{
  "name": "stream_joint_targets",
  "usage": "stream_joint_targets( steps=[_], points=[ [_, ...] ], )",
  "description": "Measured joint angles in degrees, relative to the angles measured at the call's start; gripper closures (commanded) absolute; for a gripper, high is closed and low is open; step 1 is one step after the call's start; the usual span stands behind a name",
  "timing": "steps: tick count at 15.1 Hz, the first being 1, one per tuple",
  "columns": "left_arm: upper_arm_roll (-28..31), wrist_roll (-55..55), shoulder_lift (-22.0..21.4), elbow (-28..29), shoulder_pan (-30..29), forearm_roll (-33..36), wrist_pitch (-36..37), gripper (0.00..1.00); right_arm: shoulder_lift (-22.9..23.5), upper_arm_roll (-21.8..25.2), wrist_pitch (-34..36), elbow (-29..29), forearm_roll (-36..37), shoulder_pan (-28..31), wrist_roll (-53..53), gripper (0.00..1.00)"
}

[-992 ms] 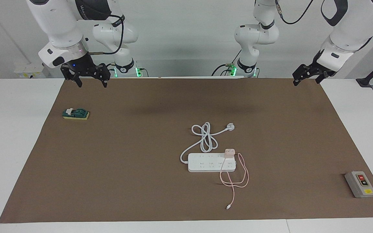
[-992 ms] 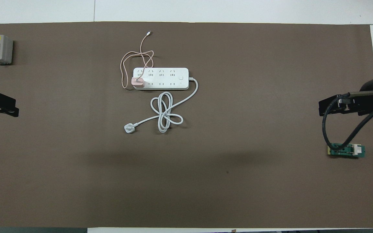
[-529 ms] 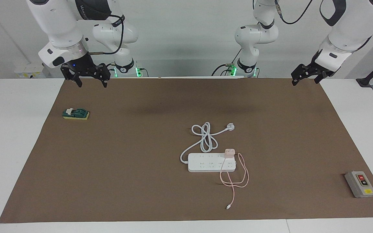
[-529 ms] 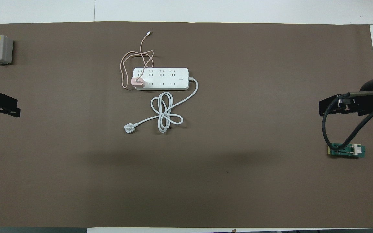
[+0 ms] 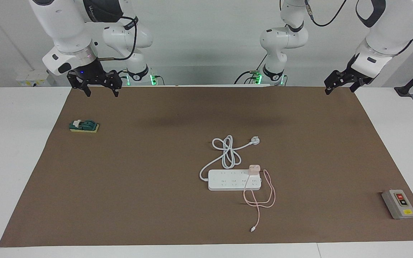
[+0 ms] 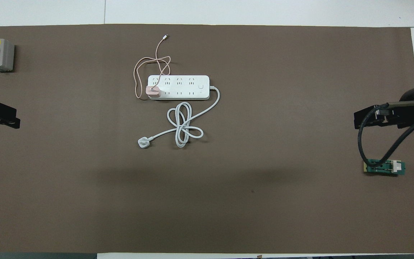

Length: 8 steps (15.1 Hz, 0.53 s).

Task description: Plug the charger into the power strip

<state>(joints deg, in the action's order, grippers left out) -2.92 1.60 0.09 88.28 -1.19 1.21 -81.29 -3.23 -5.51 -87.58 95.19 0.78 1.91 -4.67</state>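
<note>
**Charger seated at one end of the power strip**

Charger first: both my grippers are well apart from it. My left gripper (image 5: 339,85) hangs with its fingers spread above the mat's edge at my left arm's end, holding nothing. My right gripper (image 5: 99,86) hangs spread above the other end, empty as well.

On the brown paper mat (image 5: 156,172) near the right gripper lies a small green switch block on a yellow base (image 5: 84,126). Out in the middle, the small pale-pink cube charger (image 5: 254,169) sits upright on the flat white rectangular power strip (image 5: 228,181), at the strip's end toward my left arm. Its thin pink cable (image 5: 260,204) loops away from me. The strip's thick white cord (image 5: 226,152) coils nearer to me. A grey button box (image 5: 398,204) sits at the left arm's end.
</note>
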Motion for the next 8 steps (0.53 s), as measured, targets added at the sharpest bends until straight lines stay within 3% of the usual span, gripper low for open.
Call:
stream_joint_targets(
  steps=[8],
  points=[
    [-0.30, -2.43, 0.00, 0.00, 0.00, -0.03, -1.33, 0.00, 0.00, -0.01, 0.00, 0.00, 0.00, 0.00, 0.00, 0.00]
  ],
)
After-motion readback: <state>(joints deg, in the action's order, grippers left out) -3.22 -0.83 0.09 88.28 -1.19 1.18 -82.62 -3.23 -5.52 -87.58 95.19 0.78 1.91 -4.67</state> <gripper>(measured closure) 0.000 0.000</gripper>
